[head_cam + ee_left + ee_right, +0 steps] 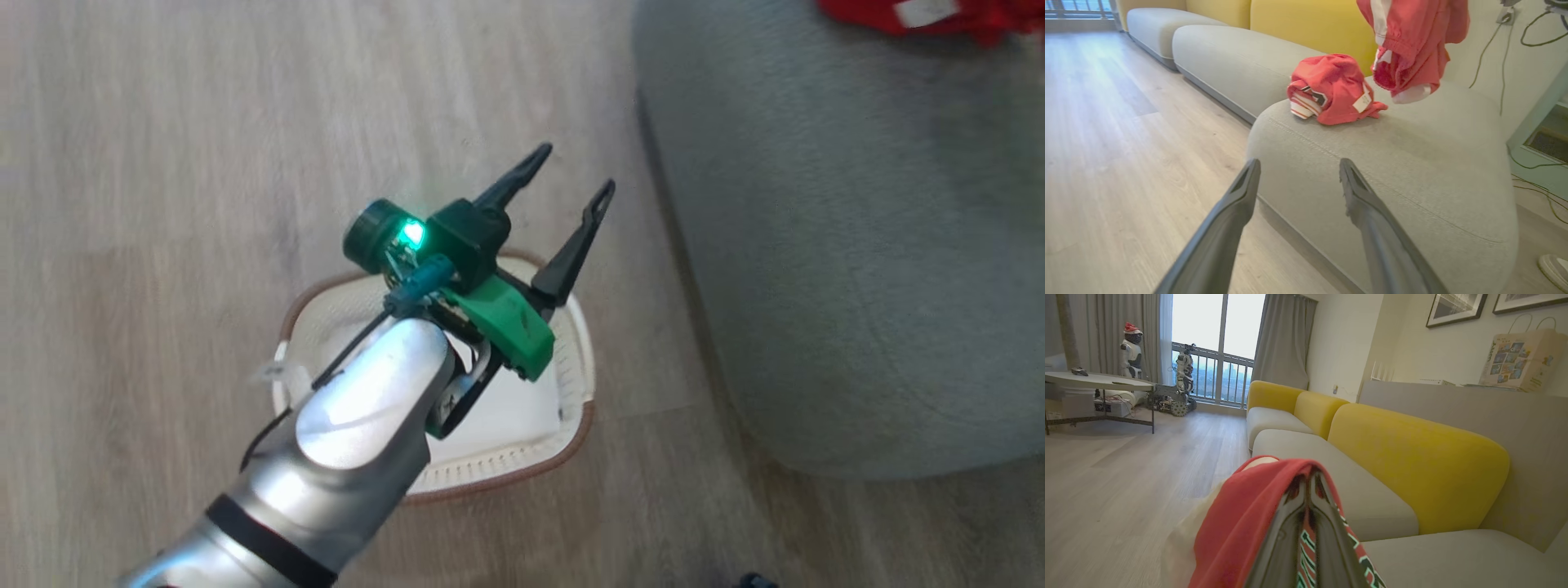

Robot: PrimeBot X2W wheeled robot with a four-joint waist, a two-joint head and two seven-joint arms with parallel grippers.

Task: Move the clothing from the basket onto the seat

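Observation:
My left gripper (575,170) is open and holds nothing, hovering over the cream basket (490,486), whose white bottom looks bare. Through its spread fingers (1299,163) I see the grey seat (1412,163) just ahead. One bundle of red clothing (1331,90) lies on that seat. A second red garment (1408,45) hangs in the air above it. My right gripper (1308,477) is shut on red clothing (1241,522), which drapes over its fingers above the seat (1453,559). A strip of red clothing (849,10) shows at the far edge of the seat (857,245).
Wooden floor (163,163) surrounds the basket. Yellow backrests (1412,465) line the sofa. Cables (1535,171) and a pale cabinet (1543,122) stand to the seat's right. A table (1094,381) and two small robots (1184,375) are across the room.

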